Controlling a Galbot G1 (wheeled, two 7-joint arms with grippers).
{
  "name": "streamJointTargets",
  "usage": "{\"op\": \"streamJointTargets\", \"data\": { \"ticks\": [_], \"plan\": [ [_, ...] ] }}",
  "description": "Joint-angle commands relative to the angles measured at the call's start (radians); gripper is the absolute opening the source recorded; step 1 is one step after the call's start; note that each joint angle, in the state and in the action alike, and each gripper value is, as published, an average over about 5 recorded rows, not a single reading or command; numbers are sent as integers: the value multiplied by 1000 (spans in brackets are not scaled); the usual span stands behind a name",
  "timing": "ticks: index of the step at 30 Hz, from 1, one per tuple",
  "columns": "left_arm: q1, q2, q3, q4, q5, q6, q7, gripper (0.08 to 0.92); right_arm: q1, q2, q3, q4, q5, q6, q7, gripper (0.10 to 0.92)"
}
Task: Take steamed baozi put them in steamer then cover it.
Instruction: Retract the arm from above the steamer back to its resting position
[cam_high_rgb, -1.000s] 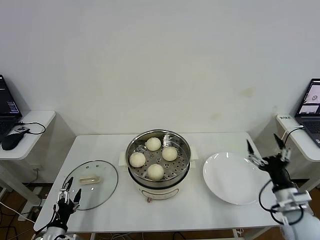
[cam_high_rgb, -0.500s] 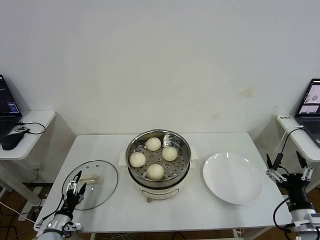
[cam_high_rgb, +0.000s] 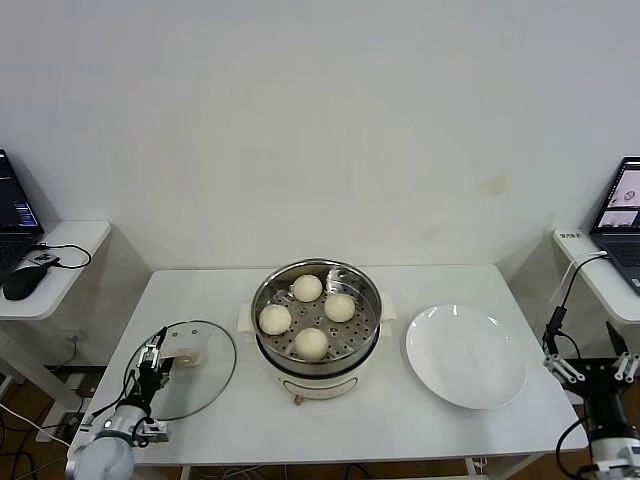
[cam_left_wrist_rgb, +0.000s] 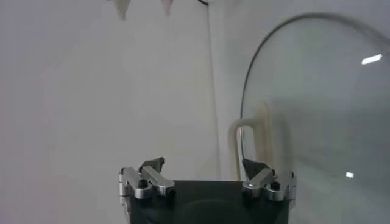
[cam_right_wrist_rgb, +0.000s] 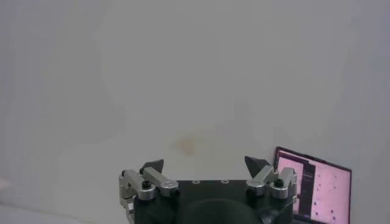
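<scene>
Steamer sits mid-table on its white base, uncovered, shiny steel wall and perforated tray showing. Four steamed baozi rest on the tray, spaced apart in a rough diamond: one toward the wall, one toward the robot, one to each side.

Cover lies flat on the white table, on the robot's left of the steamer and clear of it, glass dome with metal rim, cream bar handle near its middle.

Left gripper is low over the cover's left rim, close to the handle. Fingers spread wide, nothing between them. From the left wrist view the gripper shows both fingertips well apart; the cover's rim arcs past and the handle stands just ahead of one fingertip. Whether that fingertip touches the handle I cannot tell.

White plate lies on the robot's right of the steamer, near it but apart.

Right gripper hangs off the table's right edge, beyond the plate, fingers splayed upward and holding nothing. Right wrist view confirms the gripper is wide open, facing a pale wall with a lit laptop at one side.
</scene>
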Motion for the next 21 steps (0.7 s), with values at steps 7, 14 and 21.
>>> {"op": "streamJointTargets", "data": {
  "ticks": [7, 14, 21],
  "plan": [
    [-66, -2, 14, 81, 5, -1, 6, 823, -16, 14, -4, -6, -16, 11, -4, 823],
    [-66, -1, 14, 84, -1, -3, 11, 714, -14, 22, -25, -8, -31, 12, -6, 823],
    [-71, -5, 14, 97, -11, -13, 8, 506, -13, 23, -37, -5, -36, 12, -8, 823]
  ]
}}
